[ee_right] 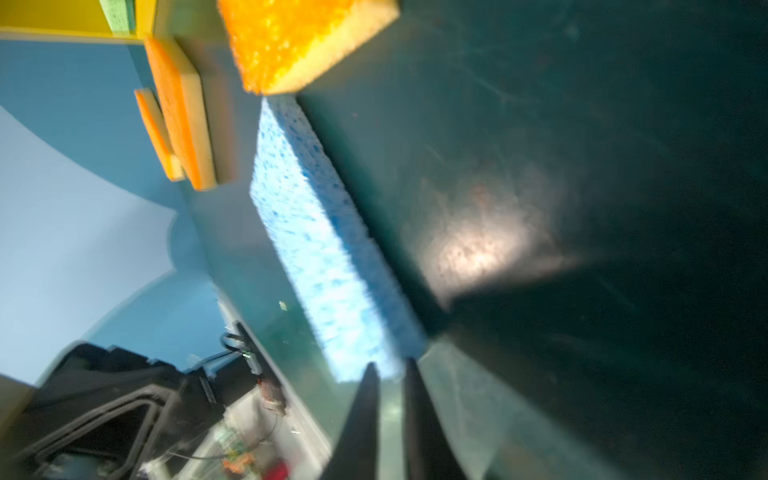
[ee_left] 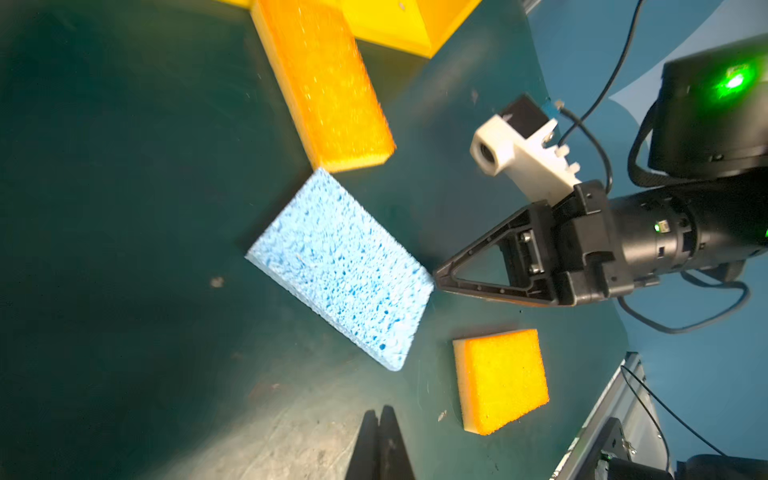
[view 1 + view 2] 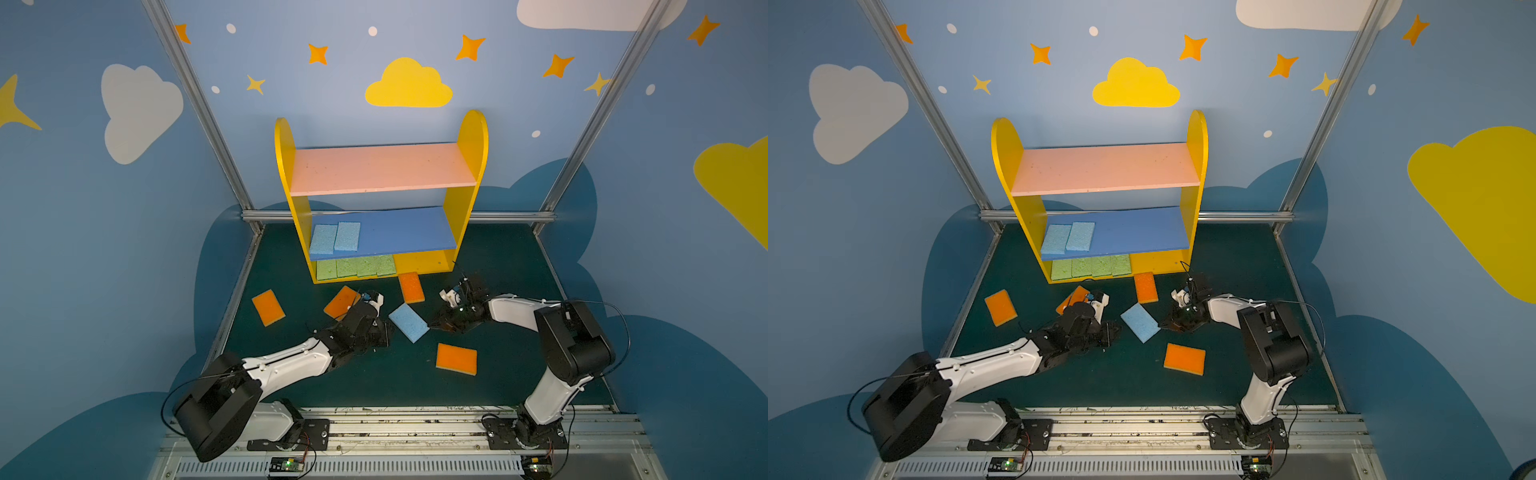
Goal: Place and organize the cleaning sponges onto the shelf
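Five sponges lie on the bench [image 3: 498,266] in both top views: four orange sponges [image 3: 456,358] scattered, plus one loose blue sponge [image 3: 409,322]. At the back stands the shelf [image 3: 471,137]. Two blue sponges [image 3: 334,237] sit side by side at the left end of its blue board [image 3: 407,232], four green sponges [image 3: 355,267] in a row on the yellow board [image 3: 424,262] below, pink board [image 3: 382,168] bare. The loose blue sponge lies flat between the arms, broad face up. Its long axis is diagonal: far end toward the shelf, near end toward the right arm. The left hand [image 3: 386,332] is beside its left edge; the right hand [image 3: 432,327] meets its near right corner.

Left wrist view: left hand [image 2: 382,419] pinched shut, empty, just short of the sponge. Right hand [image 2: 440,276] touches the sponge's corner. The far corner on that same long edge sits just beside an orange one [image 2: 328,91].

Right wrist view, blurred: right hand [image 1: 390,374] narrow, slim gap between jaws, sponge end right at the tips, long axis running straight away. Cannot tell if it pinches the corner or only touches.

Risk, my guess: a corner nip on soft foam lets the sponge droop or swivel, so it slips out or lands crooked on the blue board. A push instead of a grip shoves it into the orange neighbour. Left hand is near; arms could clash.
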`<state>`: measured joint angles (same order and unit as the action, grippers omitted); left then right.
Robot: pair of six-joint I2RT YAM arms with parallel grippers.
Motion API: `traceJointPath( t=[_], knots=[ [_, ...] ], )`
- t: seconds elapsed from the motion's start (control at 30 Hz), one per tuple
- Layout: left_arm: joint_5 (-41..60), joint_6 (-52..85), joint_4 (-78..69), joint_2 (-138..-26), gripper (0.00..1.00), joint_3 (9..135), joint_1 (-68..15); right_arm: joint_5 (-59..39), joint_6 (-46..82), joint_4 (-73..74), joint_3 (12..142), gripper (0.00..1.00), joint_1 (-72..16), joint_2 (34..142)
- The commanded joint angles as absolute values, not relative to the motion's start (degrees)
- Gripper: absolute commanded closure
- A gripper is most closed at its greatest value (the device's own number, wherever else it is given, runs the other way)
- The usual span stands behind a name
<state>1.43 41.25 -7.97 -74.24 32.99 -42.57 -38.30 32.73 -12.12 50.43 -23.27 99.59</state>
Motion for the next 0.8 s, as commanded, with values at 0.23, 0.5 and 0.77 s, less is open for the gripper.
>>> traceJointPath(
  t=[0.23, 0.5, 0.77],
  knots=[
    [-1.9, 39.4, -0.2, -69.3, 0.95, 32.7, -41.0, -33.9, 25.5, -19.0, 54.7, 0.43, -24.2, 98.8],
    [-2.0, 39.5, 0.4, -67.9, 0.95, 32.0, -40.0, -34.5, 26.8, -18.5, 58.6, 0.49, -26.8, 104.1],
    [-1.9, 39.6, 1.3, -64.7, 0.94, 30.3, -38.2, -35.4, 28.9, -16.9, 58.2, 0.59, -28.7, 105.8]
  ],
)
